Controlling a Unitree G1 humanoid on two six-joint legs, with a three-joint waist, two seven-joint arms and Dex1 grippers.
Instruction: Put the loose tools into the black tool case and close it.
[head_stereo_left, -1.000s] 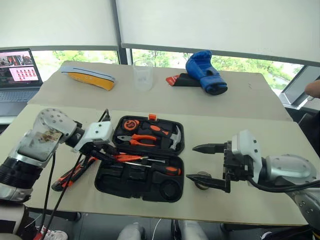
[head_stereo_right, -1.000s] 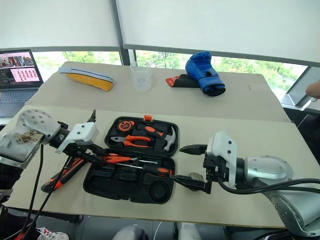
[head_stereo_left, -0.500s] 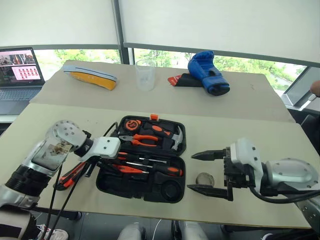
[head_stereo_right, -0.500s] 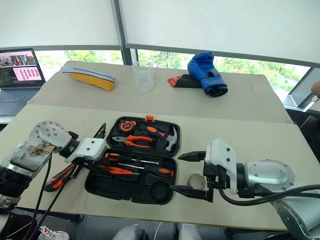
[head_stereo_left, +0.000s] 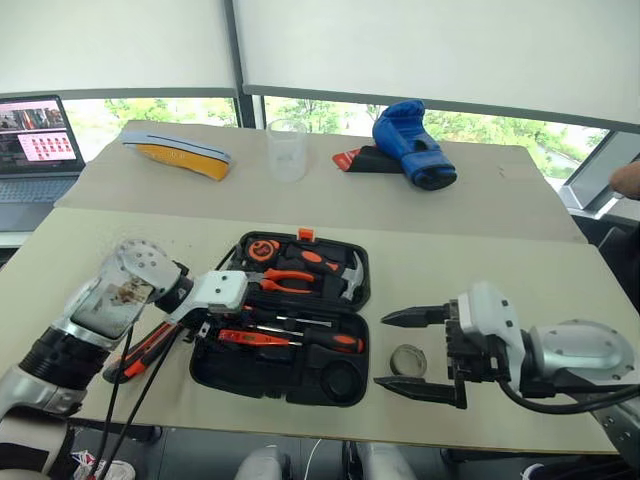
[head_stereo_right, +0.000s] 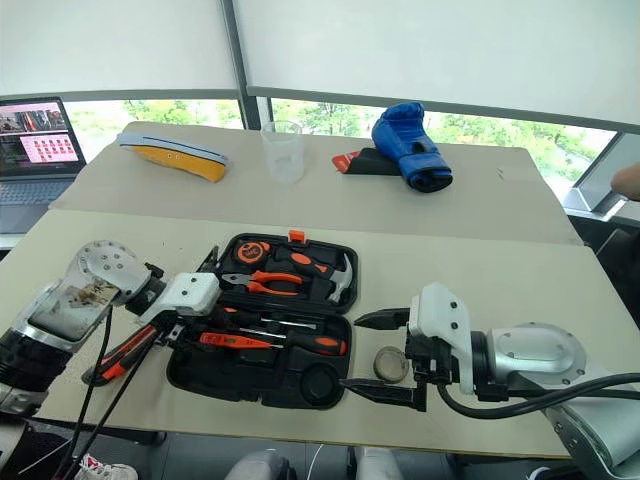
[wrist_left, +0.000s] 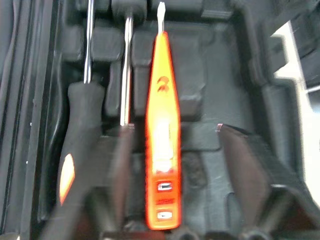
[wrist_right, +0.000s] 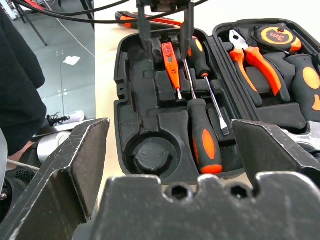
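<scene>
The black tool case (head_stereo_left: 262, 366) lies open on the near table. Two black-and-orange screwdrivers (wrist_right: 205, 145) rest in its front half. The slim orange tester screwdriver (wrist_left: 162, 150) lies in a recess beside them. My left gripper (wrist_left: 174, 135) hovers open over the tester, one finger on either side and neither touching it. The orange-black utility knife (head_stereo_left: 145, 350) lies on the table left of the case. The small grey tape roll (head_stereo_left: 407, 358) sits on the table right of the case. My right gripper (head_stereo_left: 385, 350) stands open around the roll, apart from it.
Pliers (head_stereo_left: 290, 281), a hammer and a tape measure fill the case's lid. On the far table are a blue boxing glove (head_stereo_left: 412, 145), a clear cup (head_stereo_left: 287, 150) and a yellow-grey object (head_stereo_left: 175, 152); a laptop (head_stereo_left: 35, 145) stands on a separate surface to the left. A person's hand (head_stereo_left: 625, 178) shows at the right edge.
My left gripper carried the tester down into the case's front half and opened, leaving it in its recess. The right gripper stayed open beside the tape roll.
</scene>
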